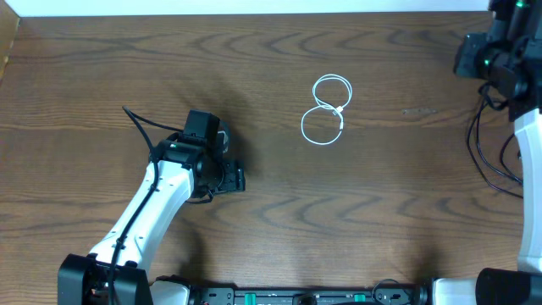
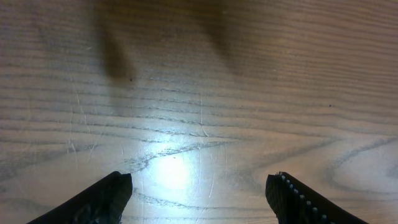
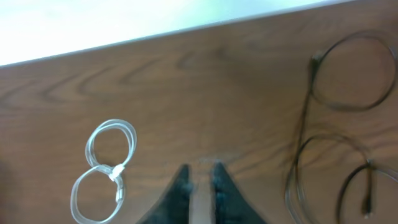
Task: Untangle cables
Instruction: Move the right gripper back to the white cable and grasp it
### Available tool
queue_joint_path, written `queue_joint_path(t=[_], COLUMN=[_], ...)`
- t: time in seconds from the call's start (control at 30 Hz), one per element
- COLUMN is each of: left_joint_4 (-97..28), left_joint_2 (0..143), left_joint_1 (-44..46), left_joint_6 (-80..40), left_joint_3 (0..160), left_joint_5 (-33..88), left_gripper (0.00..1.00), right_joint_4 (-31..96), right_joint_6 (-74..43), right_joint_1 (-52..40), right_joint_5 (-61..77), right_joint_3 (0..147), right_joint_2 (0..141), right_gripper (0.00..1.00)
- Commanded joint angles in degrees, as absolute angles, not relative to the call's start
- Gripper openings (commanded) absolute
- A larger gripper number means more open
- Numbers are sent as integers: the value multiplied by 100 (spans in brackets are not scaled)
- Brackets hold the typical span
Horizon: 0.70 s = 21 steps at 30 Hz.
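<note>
Left gripper (image 2: 199,190) sits right up against its wrist camera, fingers spread wide with nothing between them, just bare table (image 1: 169,68) underneath. Right gripper (image 3: 199,180) is the opposite: fingers nearly together, only a slim gap, also holding nothing.

Cable count: one white cable (image 1: 339,113), coiled into two loops like a figure eight and pinched where they cross, lying a bit right of the table's middle, well apart from both grippers. Then the black cable (image 3: 305,115), off by the right arm near the table's right edge, in about three loose loops with a couple of small plug ends (can't tell if that's one cord or more, it's blurry). White and black aren't touching.

Surface is dark brown wood grain with some glare under the left gripper. Past the far edge there's only a pale white strip.
</note>
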<state>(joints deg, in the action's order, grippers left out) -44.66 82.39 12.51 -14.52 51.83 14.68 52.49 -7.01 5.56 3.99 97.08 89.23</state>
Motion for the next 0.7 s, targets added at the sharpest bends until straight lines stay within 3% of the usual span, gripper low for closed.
queue_joint_path(t=[0.0, 0.07, 0.33, 0.5, 0.67], left_joint_4=[-4449, -4449, -4466, -4466, -4471], left_joint_2=[8235, 8235, 8235, 8235, 8235], left_joint_1=[1269, 1269, 1269, 1269, 1269], left_joint_6=[-1361, -1363, -1361, -1361, -1361], left_joint_3=[5144, 5144, 5144, 5144, 5144], left_joint_5=[1433, 1433, 1433, 1433, 1433], left_gripper=[74, 74, 74, 74, 74], right_joint_4=[5507, 5745, 6141, 5771, 4917], right_joint_6=[-493, -349, 395, 1304, 1398], right_joint_1=[421, 294, -569, -1181, -1590], right_joint_5=[1369, 1557, 1605, 1514, 471], right_joint_3=[9695, 9695, 9695, 9695, 9695], right_joint_2=[9133, 9314, 10416, 11187, 11865], right_gripper=[22, 34, 49, 52, 54])
